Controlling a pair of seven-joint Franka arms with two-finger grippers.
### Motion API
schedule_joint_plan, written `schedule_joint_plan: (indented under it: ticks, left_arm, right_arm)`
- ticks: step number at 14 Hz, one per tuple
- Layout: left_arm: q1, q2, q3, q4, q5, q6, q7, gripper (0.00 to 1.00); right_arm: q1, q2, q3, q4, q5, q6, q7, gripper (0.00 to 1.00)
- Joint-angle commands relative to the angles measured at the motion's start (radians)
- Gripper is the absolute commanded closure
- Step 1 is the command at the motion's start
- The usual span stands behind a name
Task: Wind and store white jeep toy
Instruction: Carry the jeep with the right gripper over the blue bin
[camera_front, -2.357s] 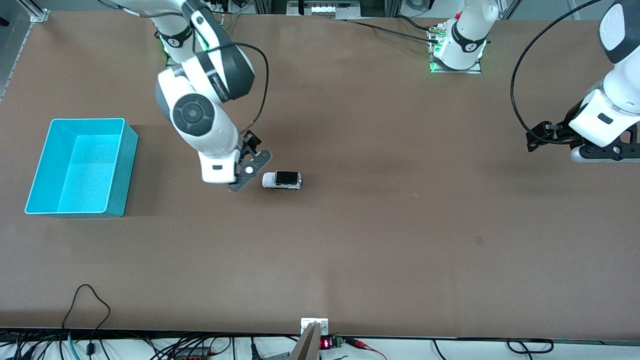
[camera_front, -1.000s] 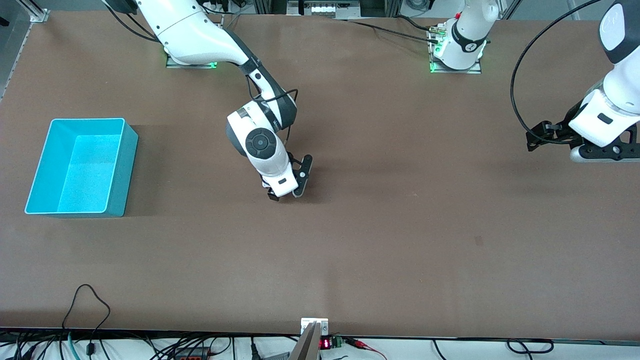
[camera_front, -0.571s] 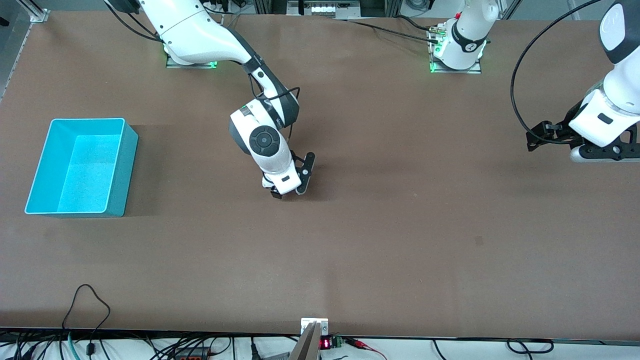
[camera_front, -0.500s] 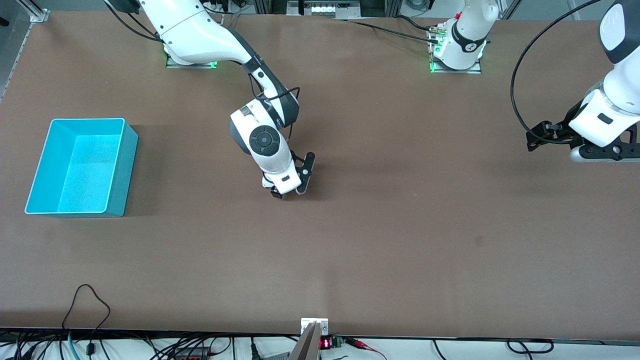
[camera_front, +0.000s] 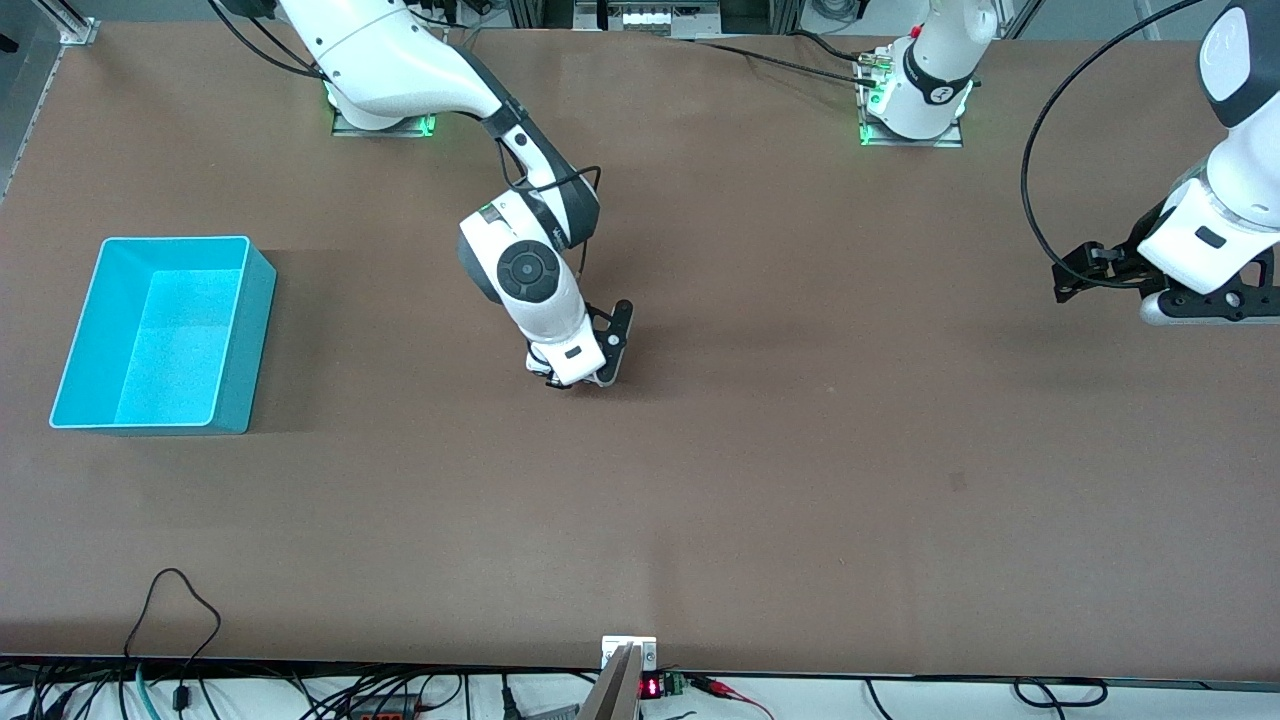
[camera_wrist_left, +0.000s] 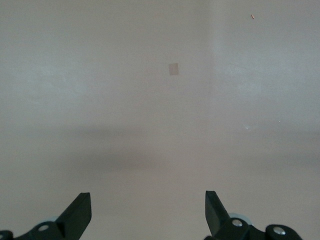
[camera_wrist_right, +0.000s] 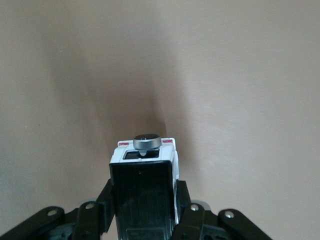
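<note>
The white jeep toy (camera_wrist_right: 145, 170), with its black roof panel and a grey spare wheel at its end, sits between the fingers (camera_wrist_right: 182, 197) of my right gripper (camera_wrist_right: 145, 200), which is shut on its sides. In the front view the right gripper (camera_front: 578, 381) is low at the table's middle and its hand hides the jeep. I cannot tell whether the jeep touches the table. My left gripper (camera_wrist_left: 148, 212) is open and empty over bare table. In the front view the left gripper (camera_front: 1205, 306) waits at the left arm's end of the table.
The turquoise bin (camera_front: 262, 330) stands open and empty at the right arm's end of the table. A small pale patch (camera_wrist_left: 173, 69) marks the table under the left gripper. Cables run along the table's edge nearest the front camera.
The right arm swung from beside the jeep to over it, came down and covered it. In the last second the hand shifted slightly. The left arm has not moved.
</note>
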Motion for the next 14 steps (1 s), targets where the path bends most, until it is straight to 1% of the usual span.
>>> schedule_joint_plan:
  ticks: [1,3,8,11,14]
  left_arm:
    - [-0.001,-0.008,0.006,0.002,-0.013,-0.013,0.028,0.00]
    - [-0.001,-0.008,0.006,0.002,-0.013,-0.013,0.028,0.00]
    - [-0.004,-0.008,0.006,0.002,-0.013,-0.022,0.043,0.00]
    - [-0.004,-0.008,0.006,0.002,-0.013,-0.024,0.049,0.00]
    - [-0.004,-0.008,0.006,0.002,-0.013,-0.028,0.049,0.00]
  right_arm:
    - [-0.030,-0.089,-0.018,-0.009,-0.003,-0.093,0.050,1.00]
    - [-0.030,-0.146,-0.077,-0.009,-0.011,-0.153,0.171,1.00]
    - [-0.026,-0.236,-0.209,-0.009,-0.013,-0.315,0.369,1.00]
    - [-0.027,-0.275,-0.318,-0.016,-0.011,-0.378,0.461,1.00]
    - [-0.032,-0.302,-0.407,-0.019,-0.011,-0.423,0.507,1.00]
